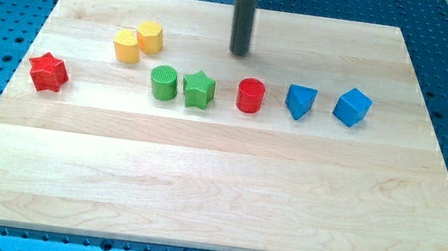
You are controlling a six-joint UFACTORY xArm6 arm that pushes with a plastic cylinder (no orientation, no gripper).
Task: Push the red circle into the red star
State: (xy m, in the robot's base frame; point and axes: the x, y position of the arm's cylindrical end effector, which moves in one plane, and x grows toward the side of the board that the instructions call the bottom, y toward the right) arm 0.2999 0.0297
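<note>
The red circle [250,95] stands a little right of the board's middle, in a row of blocks. The red star [48,73] lies far off at the view's left, near the board's left edge. My tip [239,54] rests on the board just above the red circle and slightly to its left, apart from it. Between the circle and the star stand the green star [198,89] and the green circle [164,82], close together.
Two yellow blocks [138,41] sit together at the upper left, above the green circle. A blue triangle-like block [300,102] and a blue cube [352,107] stand right of the red circle. The wooden board [216,185] lies on a blue perforated table.
</note>
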